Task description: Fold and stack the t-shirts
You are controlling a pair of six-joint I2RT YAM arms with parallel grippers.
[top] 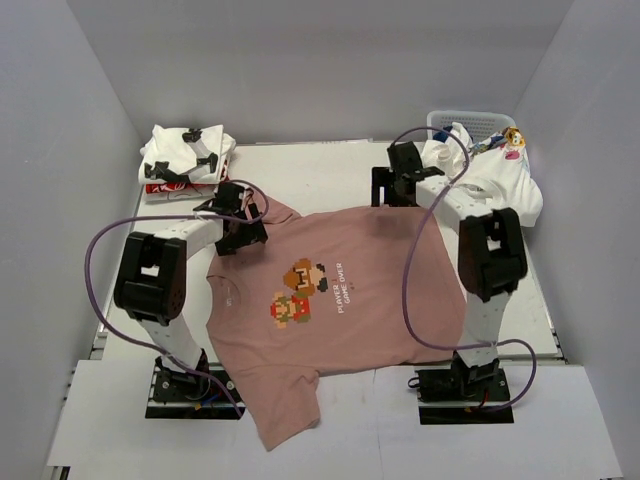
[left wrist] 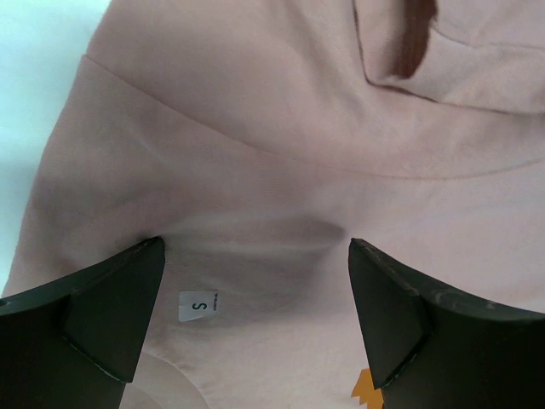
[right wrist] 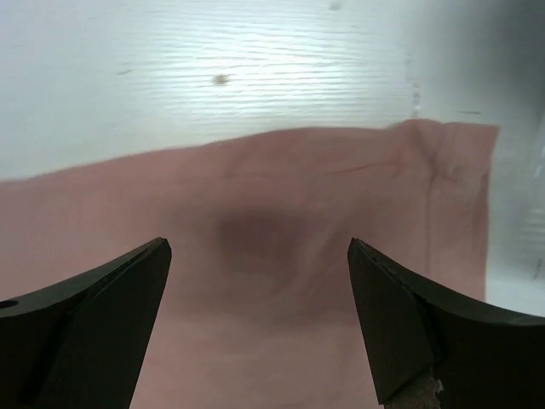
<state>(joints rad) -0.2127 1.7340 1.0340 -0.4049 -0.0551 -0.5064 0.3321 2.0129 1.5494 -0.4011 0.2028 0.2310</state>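
From above, the pink tee (top: pixel 345 300) is seen spread print-up on the worktop (top: pixel 330 165) between the arms. Folded tees (top: pixel 185 158) are stacked far left, and white tees (top: pixel 490 175) are heaped at the basket (top: pixel 470 118) far right. At the left wrist, the left jaws are held wide over the pink tee (left wrist: pixel 281 170) near its size tag (left wrist: pixel 199 306). At the right wrist, the right jaws are held wide over its edge (right wrist: pixel 281 213), with nothing gripped.

T-shirt (top: pixel 375 265) spread centre, folded stack (top: pixel 172 165) behind-left, basket (top: pixel 470 115) behind-right
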